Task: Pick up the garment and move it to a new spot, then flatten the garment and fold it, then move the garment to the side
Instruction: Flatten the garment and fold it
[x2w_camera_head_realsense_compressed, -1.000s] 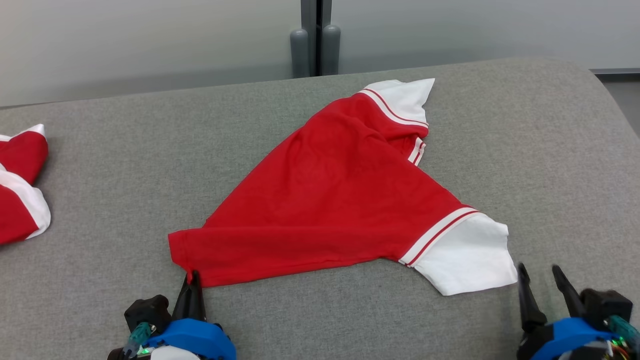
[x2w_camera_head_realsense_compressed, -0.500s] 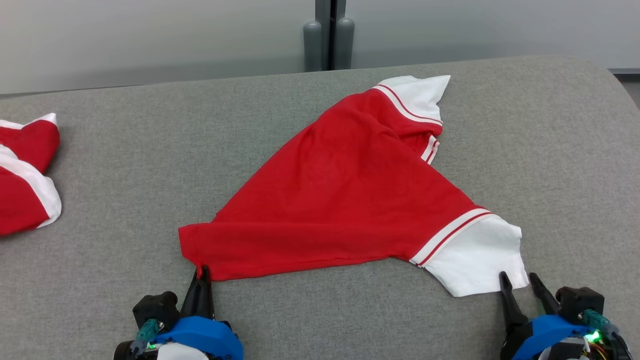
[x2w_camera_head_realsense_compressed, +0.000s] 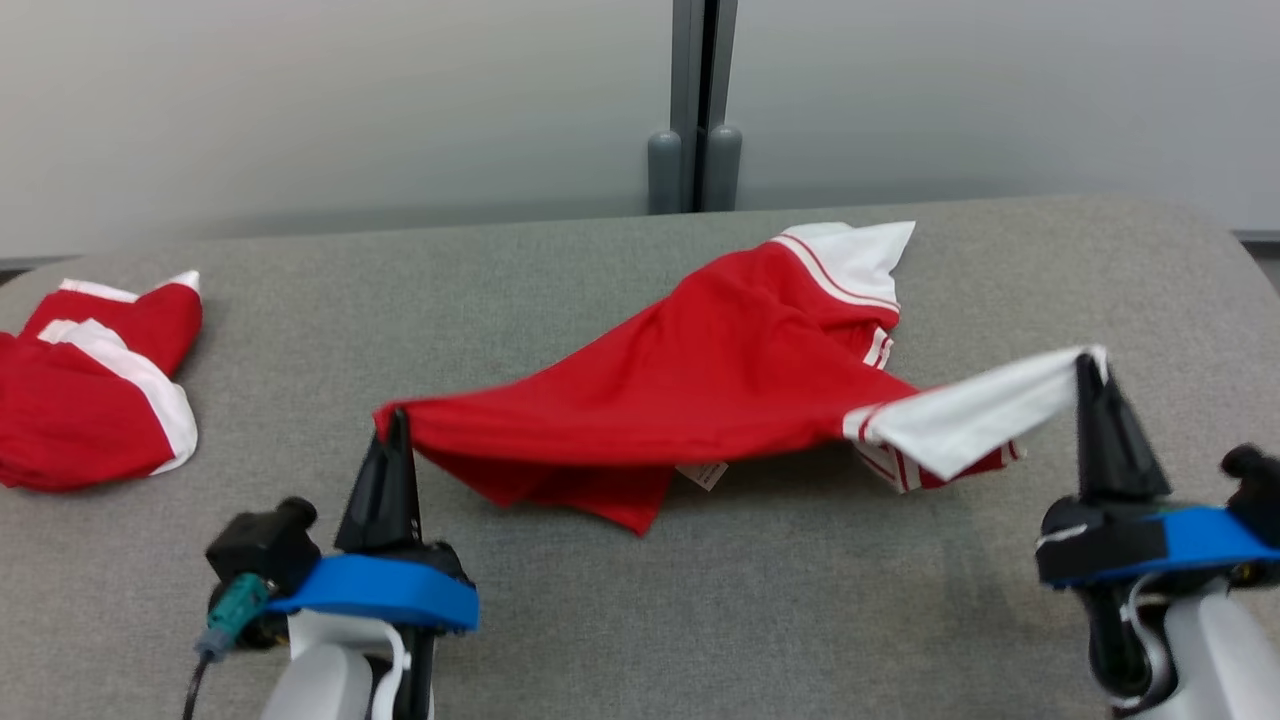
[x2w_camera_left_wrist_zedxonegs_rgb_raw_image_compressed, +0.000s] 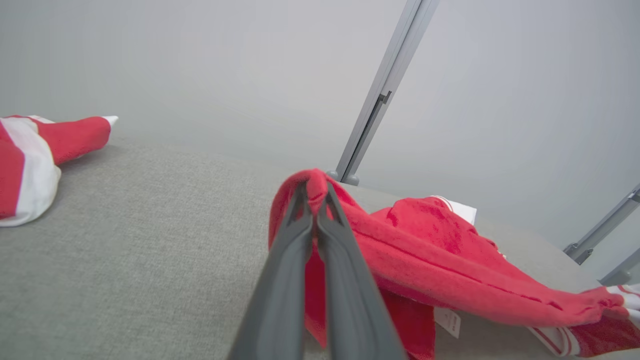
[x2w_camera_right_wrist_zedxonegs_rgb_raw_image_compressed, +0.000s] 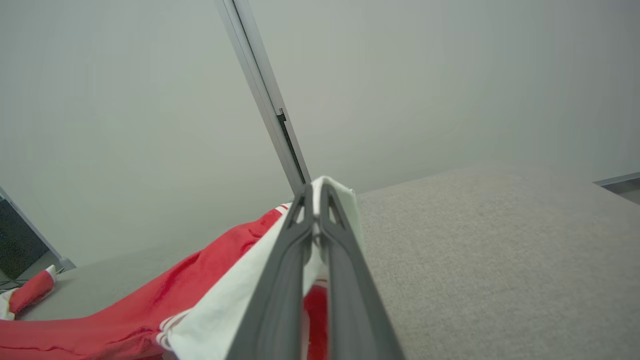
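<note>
The garment (x2w_camera_head_realsense_compressed: 720, 390) is a red shirt with white sleeves, half lifted off the grey table (x2w_camera_head_realsense_compressed: 600, 600). My left gripper (x2w_camera_head_realsense_compressed: 397, 420) is shut on its red hem corner, seen close in the left wrist view on the garment (x2w_camera_left_wrist_zedxonegs_rgb_raw_image_compressed: 425, 270) with the left gripper (x2w_camera_left_wrist_zedxonegs_rgb_raw_image_compressed: 315, 192). My right gripper (x2w_camera_head_realsense_compressed: 1090, 365) is shut on the white sleeve's edge; the right wrist view shows the right gripper (x2w_camera_right_wrist_zedxonegs_rgb_raw_image_compressed: 315, 192) pinching that white cloth of the garment (x2w_camera_right_wrist_zedxonegs_rgb_raw_image_compressed: 220, 310). The front edge hangs stretched between both grippers while the far sleeve rests on the table.
A second red and white garment (x2w_camera_head_realsense_compressed: 90, 400) lies at the table's left end. A grey post (x2w_camera_head_realsense_compressed: 695, 110) stands against the pale wall behind the table. Bare grey table surface spreads in front of and to the right of the held shirt.
The right gripper closed on the white sleeve. Both grippers rose, lifting the shirt's front edge off the table. The head camera tilted up, shifting the whole picture.
</note>
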